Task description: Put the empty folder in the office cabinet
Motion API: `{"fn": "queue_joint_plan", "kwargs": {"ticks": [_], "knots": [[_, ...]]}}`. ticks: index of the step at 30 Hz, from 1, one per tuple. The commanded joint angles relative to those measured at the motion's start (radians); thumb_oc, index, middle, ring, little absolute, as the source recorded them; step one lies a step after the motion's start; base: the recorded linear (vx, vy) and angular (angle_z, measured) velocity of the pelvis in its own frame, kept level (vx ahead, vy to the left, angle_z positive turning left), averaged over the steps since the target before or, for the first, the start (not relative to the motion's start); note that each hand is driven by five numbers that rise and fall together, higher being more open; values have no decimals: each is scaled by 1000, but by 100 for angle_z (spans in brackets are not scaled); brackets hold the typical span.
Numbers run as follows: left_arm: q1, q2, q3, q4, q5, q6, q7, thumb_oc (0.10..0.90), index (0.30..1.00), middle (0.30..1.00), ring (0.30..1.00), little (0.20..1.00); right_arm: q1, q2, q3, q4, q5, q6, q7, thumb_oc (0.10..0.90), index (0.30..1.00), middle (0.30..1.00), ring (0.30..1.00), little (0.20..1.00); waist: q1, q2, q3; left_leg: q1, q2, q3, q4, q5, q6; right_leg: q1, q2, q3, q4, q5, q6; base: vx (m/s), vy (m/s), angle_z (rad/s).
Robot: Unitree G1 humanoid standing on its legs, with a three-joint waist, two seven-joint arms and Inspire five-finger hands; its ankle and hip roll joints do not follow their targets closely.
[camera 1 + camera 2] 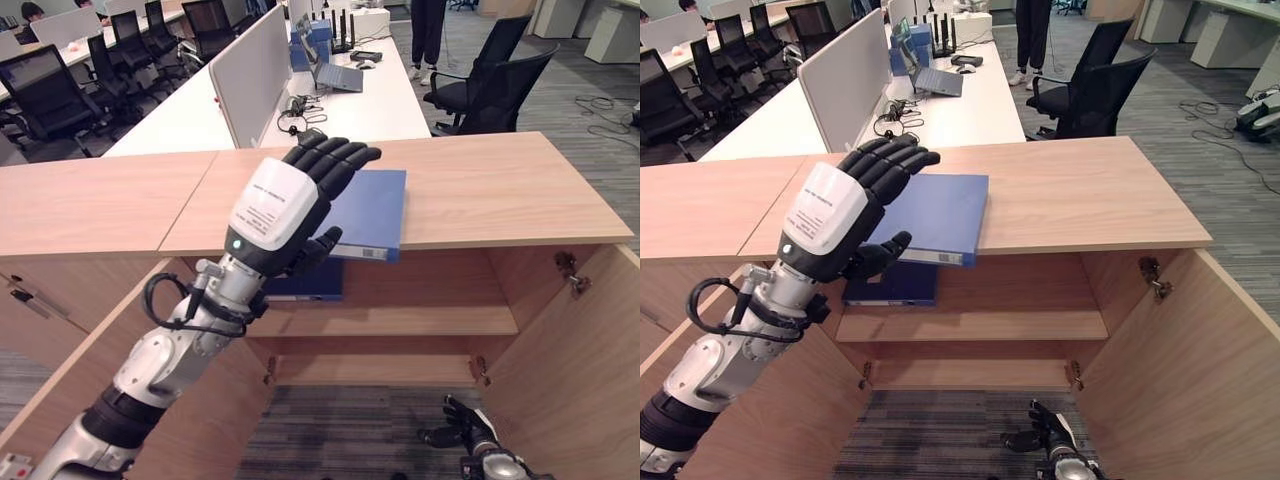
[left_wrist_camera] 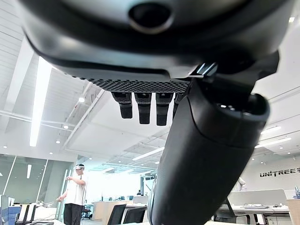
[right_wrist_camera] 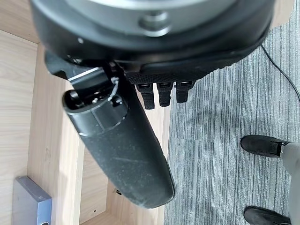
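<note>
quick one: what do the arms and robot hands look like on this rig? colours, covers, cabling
Left arm: silver-grey metal segments with black joint sections and a black cable looped at the wrist. Left robot hand: dark segmented fingers and thumb, a white plate over its back with small dark print, and a small green light near the wrist. Right robot hand: dark, on a silver-grey wrist. In the wrist views both palms are black with a dimpled texture.

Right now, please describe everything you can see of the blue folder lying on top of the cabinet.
The blue folder is a plain binder with a wide spine that carries a pale label. It lies flat on the wooden cabinet top, its spine end jutting past the front edge above the open compartment. The left hand is raised at its left side with straight fingers above the cover; it is not touching the folder. It looks closed.
</note>
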Motion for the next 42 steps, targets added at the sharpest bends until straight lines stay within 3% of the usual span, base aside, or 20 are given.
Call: {"fn": "queue_joint_plan", "kwargs": {"ticks": [1, 15, 42], "knots": [[-166, -11, 21, 30, -65, 6, 72, 800, 900, 900, 900, 900, -70, -13, 5, -18, 4, -57, -20, 800, 900, 900, 900, 900, -1, -30, -36, 89, 17, -21, -5, -170, -19, 71, -51, -13, 9, -181, 68, 32, 8, 1], [-168, -39, -37, 235, -22, 57, 58, 800, 900, 900, 900, 900, -59, -18, 0, -22, -2, -50, -12, 800, 900, 900, 900, 900, -18, -33, -39, 99, 20, -10, -5, -178, -16, 73, -48, 3, 9, -184, 69, 8, 3, -1], [-240, -74, -95, 333, -23, 72, 43, 800, 900, 900, 900, 900, -43, -11, 16, -22, -2, -50, -3, 800, 900, 900, 900, 900, -42, -36, -46, 110, 21, 9, -5, -184, -12, 74, -48, 23, 9, -184, 71, 2, 1, -1]]}}
